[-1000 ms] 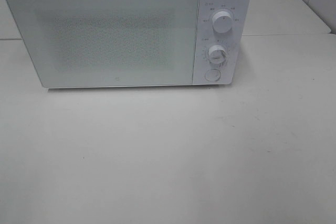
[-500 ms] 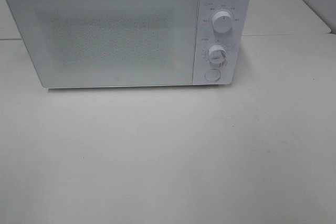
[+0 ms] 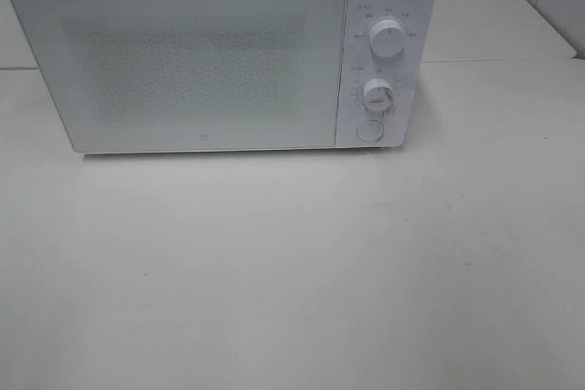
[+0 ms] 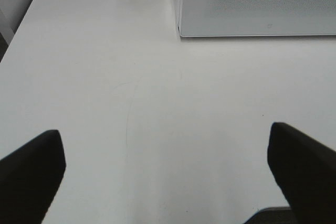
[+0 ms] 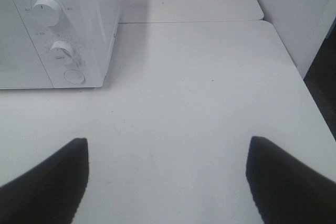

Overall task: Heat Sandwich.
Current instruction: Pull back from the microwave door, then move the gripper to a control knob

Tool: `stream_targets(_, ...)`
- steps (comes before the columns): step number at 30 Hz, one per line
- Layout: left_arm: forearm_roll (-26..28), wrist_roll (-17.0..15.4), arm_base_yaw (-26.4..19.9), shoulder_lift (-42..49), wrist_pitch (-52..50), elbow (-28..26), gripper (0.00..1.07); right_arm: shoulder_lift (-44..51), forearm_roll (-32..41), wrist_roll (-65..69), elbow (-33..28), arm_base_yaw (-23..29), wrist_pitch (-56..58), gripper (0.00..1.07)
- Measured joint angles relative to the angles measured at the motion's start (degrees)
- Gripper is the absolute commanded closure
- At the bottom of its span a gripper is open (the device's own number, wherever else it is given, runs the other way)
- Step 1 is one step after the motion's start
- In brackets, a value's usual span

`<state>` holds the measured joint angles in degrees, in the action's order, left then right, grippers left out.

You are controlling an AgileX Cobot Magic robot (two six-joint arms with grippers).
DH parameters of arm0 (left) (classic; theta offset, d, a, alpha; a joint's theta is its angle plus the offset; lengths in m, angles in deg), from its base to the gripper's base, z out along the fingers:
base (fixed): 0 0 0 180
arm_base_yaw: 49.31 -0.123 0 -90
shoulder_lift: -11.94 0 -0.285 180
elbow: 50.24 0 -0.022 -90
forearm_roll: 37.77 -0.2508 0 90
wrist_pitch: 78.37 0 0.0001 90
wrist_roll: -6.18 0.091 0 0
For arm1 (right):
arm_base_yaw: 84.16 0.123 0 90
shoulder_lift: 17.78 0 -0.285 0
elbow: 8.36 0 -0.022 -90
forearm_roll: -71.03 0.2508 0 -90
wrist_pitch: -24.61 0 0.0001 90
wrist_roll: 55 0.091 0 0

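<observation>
A white box-shaped microwave oven stands at the back of a pale matte tabletop, its speckled glass door shut flush with the front. On the control panel beside the door, an upper round white dial sits above a lower round white dial and a round white push button. The left gripper and right gripper hover above the tabletop, black jaws spread wide, gripping nothing. The sandwich shows in no view; whether it lies behind the door cannot be told.
</observation>
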<state>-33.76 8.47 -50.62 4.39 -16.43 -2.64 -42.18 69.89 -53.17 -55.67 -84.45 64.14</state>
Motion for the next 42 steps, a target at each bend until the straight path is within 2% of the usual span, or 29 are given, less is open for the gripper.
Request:
stream_targets(15, 0.00, 0.00, 0.00, 0.00, 0.00, 0.00, 0.06, -21.03, 0.00, 0.00, 0.00, 0.00, -17.13, 0.31)
stream_targets(29, 0.00, 0.00, 0.00, 0.00, 0.00, 0.00, 0.06, -34.55, 0.06, 0.40, 0.00, 0.00, -32.77, 0.31)
stream_targets(38, 0.00, 0.00, 0.00, 0.00, 0.00, 0.00, 0.06, -45.32, 0.06, 0.46, -4.53, 0.00, -55.63, 0.31)
stream_targets(42, 0.00, 0.00, 0.00, 0.00, 0.00, 0.00, 0.06, -48.64, 1.15, 0.40, -6.02, 0.00, -61.19, 0.31)
